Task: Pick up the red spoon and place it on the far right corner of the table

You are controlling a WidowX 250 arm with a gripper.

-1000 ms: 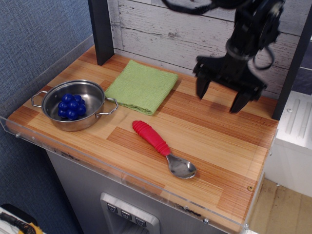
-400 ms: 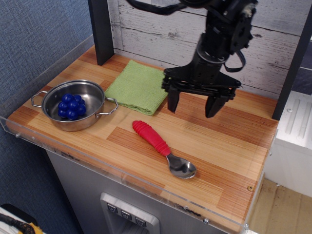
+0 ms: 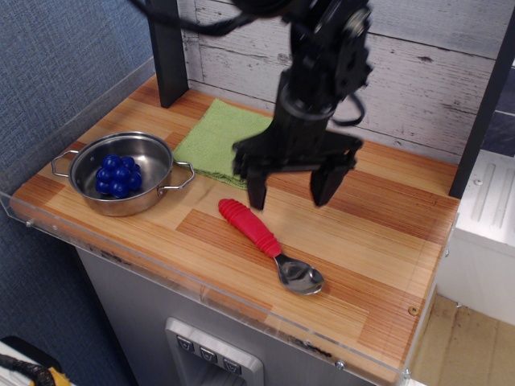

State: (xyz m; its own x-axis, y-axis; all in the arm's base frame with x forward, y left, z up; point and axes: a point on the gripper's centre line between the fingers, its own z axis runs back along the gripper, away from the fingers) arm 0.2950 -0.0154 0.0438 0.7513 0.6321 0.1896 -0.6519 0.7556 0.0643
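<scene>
Red ribbed plastic makes the red spoon (image 3: pixel 250 227) look light, stiff and grippable at its thick handle; its shiny bowl seems slippery. It lies flat on the counter (image 3: pixel 362 233), right of the pan (image 3: pixel 121 173), with the hand (image 3: pixel 291 189) spread apart just above its handle end.

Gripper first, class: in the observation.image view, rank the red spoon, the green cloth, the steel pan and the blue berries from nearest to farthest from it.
Measured from the gripper:
1. Red spoon, just below its open jaws.
2. Green cloth, beside and partly behind it, to the image left.
3. Steel pan, farther toward the left end of the table.
4. Blue berries, inside the pan.
</scene>
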